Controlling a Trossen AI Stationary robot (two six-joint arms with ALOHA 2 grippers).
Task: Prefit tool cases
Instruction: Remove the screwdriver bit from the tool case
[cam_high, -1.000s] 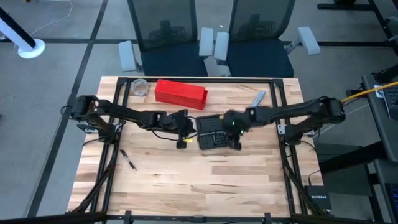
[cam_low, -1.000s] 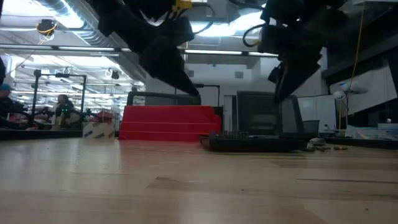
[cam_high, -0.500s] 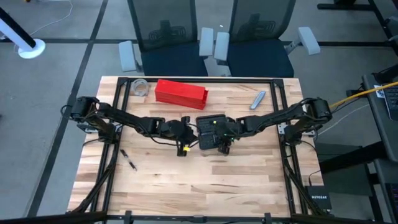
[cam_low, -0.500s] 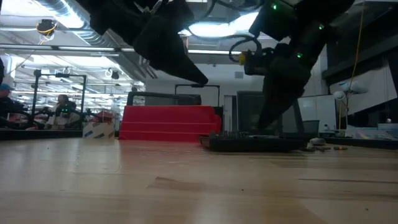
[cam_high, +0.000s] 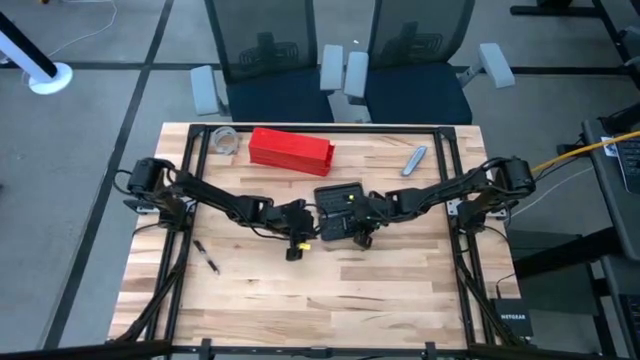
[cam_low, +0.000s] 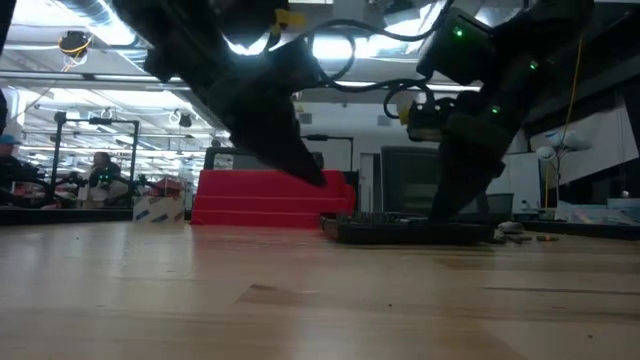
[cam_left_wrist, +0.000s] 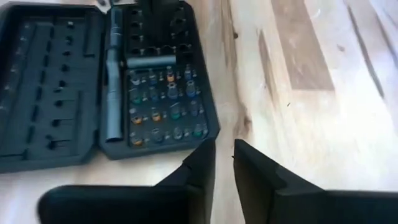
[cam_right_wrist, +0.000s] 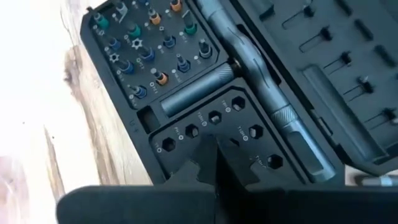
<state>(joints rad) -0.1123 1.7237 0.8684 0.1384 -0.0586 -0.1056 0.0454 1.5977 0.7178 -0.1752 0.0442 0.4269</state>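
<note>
The right gripper's (cam_right_wrist: 216, 158) fingers were pressed together with nothing between them, their tips down over the row of empty hex sockets in the open bit case (cam_high: 339, 208). The left gripper's (cam_left_wrist: 224, 163) fingers stood a narrow slit apart, holding nothing, just off the near edge of the same case above bare desk (cam_high: 300, 300).

The case lay flat and spread open in the middle of the desk, between the two grippers: one half held coloured bits (cam_left_wrist: 163, 106) and a grey driver handle (cam_left_wrist: 112, 87), the other showed only empty moulded slots. A red box (cam_high: 290, 148) sat well behind it, untouched.

To my eye the job was at its start, both arms closing in on the open case. The next move seemed to call for a hold on one half's edge while the other arm steadied the case, so it wouldn't skid on the wood.
</note>
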